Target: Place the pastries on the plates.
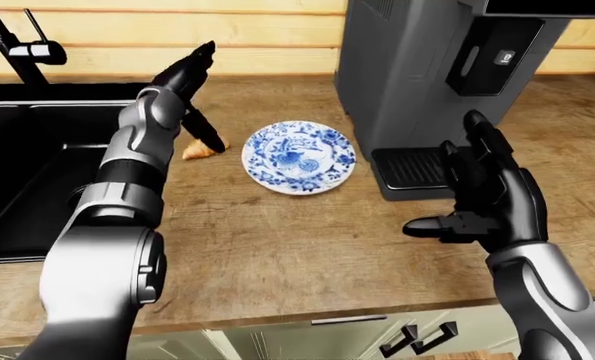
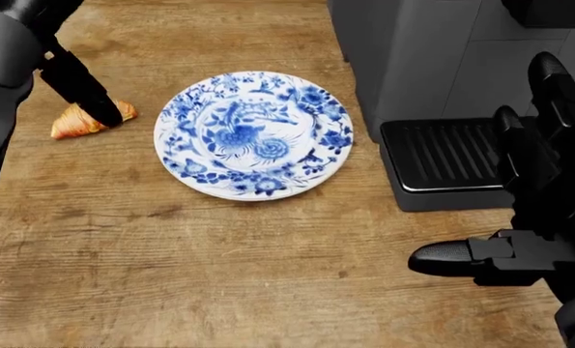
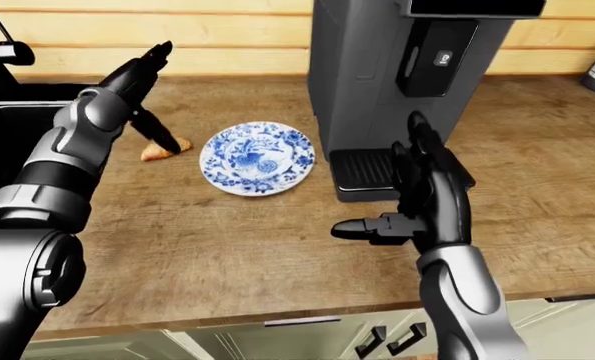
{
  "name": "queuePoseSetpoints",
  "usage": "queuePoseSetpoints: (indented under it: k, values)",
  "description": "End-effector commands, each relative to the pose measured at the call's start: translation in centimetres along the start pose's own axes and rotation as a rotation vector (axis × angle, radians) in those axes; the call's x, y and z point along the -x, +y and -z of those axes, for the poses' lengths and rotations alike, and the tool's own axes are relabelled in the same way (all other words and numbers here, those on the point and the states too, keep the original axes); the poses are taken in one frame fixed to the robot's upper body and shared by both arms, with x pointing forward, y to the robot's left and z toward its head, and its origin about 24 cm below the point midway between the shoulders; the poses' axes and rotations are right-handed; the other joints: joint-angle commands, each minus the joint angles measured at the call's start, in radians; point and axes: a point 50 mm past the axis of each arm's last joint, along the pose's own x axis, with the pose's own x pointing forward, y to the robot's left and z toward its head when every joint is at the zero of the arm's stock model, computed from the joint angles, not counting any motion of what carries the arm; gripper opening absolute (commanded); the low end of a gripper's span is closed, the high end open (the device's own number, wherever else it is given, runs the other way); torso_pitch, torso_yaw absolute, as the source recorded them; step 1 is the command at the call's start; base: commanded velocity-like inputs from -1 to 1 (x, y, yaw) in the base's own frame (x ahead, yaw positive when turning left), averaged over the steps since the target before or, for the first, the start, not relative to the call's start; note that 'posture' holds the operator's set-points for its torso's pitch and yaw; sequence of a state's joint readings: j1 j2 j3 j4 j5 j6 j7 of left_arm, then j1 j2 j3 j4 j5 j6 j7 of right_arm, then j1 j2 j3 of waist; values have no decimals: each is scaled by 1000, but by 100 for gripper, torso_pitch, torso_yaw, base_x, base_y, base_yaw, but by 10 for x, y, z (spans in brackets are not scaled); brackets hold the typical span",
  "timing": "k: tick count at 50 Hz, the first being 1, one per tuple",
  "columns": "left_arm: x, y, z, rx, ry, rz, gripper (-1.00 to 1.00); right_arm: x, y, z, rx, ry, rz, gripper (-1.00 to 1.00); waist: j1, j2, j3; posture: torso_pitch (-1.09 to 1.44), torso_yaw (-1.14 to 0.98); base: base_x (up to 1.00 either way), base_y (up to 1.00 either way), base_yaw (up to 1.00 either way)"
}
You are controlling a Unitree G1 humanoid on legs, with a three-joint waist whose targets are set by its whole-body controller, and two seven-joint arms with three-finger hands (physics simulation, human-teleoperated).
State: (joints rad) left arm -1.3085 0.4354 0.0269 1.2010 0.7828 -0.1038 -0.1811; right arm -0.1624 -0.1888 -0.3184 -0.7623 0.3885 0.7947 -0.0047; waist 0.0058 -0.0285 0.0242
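A small golden croissant [image 2: 74, 122] lies on the wooden counter just left of an empty blue-and-white patterned plate [image 2: 253, 134]. My left hand [image 1: 199, 101] is open above the croissant. One dark finger [image 2: 79, 90] points down and touches the pastry's right end, while the other fingers point up and away. My right hand [image 1: 457, 187] is open and empty. It hovers to the right of the plate in front of the coffee machine's drip tray [image 2: 447, 156], with the thumb stuck out to the left and the fingers upright.
A tall grey coffee machine [image 1: 427, 67] stands right of the plate. A black sink [image 1: 27, 165] with a black faucet [image 1: 22, 49] fills the left of the left-eye view. The counter's near edge [image 1: 307, 315] runs along the bottom, above cabinet handles.
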Motion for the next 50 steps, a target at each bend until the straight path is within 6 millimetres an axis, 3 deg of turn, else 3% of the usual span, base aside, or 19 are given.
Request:
queuePoseSetpoints:
  k: [1, 13, 20, 34, 43, 50]
  values:
    - [1, 26, -19, -14, -75, -102, 100, 2, 2, -13, 16, -81, -12, 100, -1, 3, -29, 0, 0, 0, 0, 0]
    - [1, 7, -1, -43, -21, -64, 100, 1, 1, -10, 12, -75, -9, 100, -3, 7, -37, 0, 0, 0, 0, 0]
    - [2, -2, 7, -46, 5, -54, 86, 3, 0, -10, 12, -74, -5, 100, -4, 8, -38, 0, 0, 0, 0, 0]
    - [4, -26, 23, -46, 57, 19, 48, 3, -2, -5, 9, -68, 2, 100, -6, 16, -39, 0, 0, 0, 0, 0]
    - [6, -32, 27, -50, 75, 89, 0, 3, -2, -5, 7, -67, 3, 100, -3, 17, -37, 0, 0, 0, 0, 0]
    - [7, -35, 30, -61, 82, 120, -16, 3, -2, -5, 8, -66, 4, 100, -1, 15, -34, 0, 0, 0, 0, 0]
